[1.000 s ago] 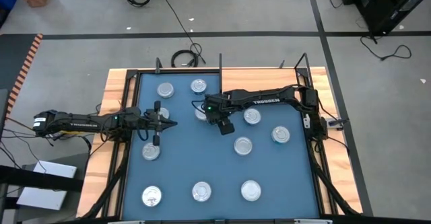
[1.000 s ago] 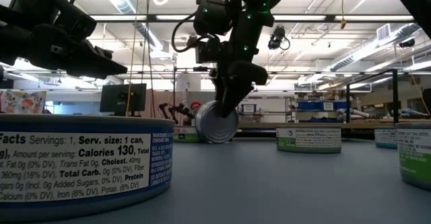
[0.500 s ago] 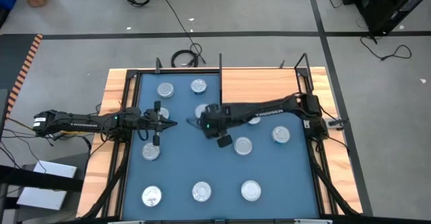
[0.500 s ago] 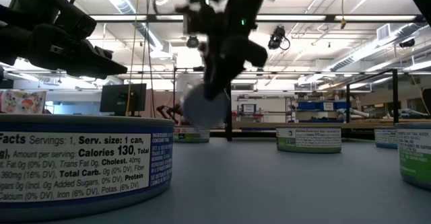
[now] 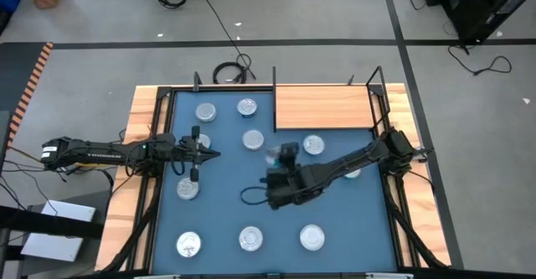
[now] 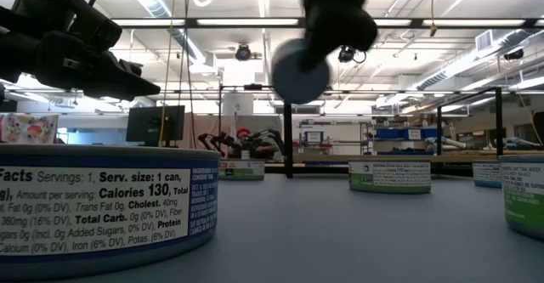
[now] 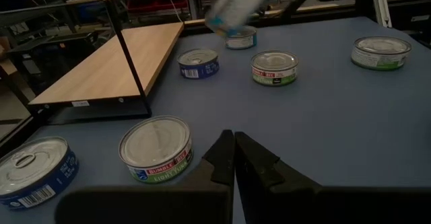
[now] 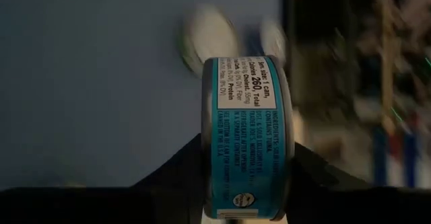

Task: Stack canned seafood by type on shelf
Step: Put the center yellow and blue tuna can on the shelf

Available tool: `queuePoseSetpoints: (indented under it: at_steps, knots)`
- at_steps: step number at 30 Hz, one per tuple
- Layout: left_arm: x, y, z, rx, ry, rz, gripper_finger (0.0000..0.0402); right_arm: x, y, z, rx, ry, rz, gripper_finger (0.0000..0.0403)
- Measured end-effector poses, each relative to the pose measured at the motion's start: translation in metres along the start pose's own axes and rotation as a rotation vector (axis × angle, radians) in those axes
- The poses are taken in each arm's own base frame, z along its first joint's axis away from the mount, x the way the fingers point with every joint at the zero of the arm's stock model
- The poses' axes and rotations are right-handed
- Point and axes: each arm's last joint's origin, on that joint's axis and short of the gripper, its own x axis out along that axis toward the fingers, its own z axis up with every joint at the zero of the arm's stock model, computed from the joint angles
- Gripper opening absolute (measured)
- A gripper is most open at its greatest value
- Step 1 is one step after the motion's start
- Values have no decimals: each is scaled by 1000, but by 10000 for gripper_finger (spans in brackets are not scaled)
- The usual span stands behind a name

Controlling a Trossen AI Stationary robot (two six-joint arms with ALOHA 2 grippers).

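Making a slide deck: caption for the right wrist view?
Right gripper holds a teal-labelled tin on edge above the blue mat.

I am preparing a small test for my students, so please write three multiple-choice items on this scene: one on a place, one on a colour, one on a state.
1. Where is the tin that the right hand holds?
A. on the wooden shelf
B. in the air above the blue mat
C. on the floor

2. What colour is this tin's side label?
A. teal
B. red
C. yellow

3. How are the fingers of the left hand?
A. wide open
B. shut on a tin
C. shut, holding nothing

Key: 1 B, the low view shows it high over the mat. 2 A, the right wrist view shows the teal label. 3 C, the left wrist view shows the fingers together with nothing between.
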Motion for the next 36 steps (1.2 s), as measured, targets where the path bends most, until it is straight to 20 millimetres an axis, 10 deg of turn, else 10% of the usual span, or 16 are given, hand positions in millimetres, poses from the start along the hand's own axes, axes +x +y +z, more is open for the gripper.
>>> queuePoseSetpoints:
  at_steps: [21, 36]
  knots:
    - [0, 0, 0, 1, -2, 1, 17, 111, -88, -152, 249, 514, -169, 143]
    - [0, 0, 2, 4, -18, 3, 17, 183, -138, -211, 266, 680, -196, 143]
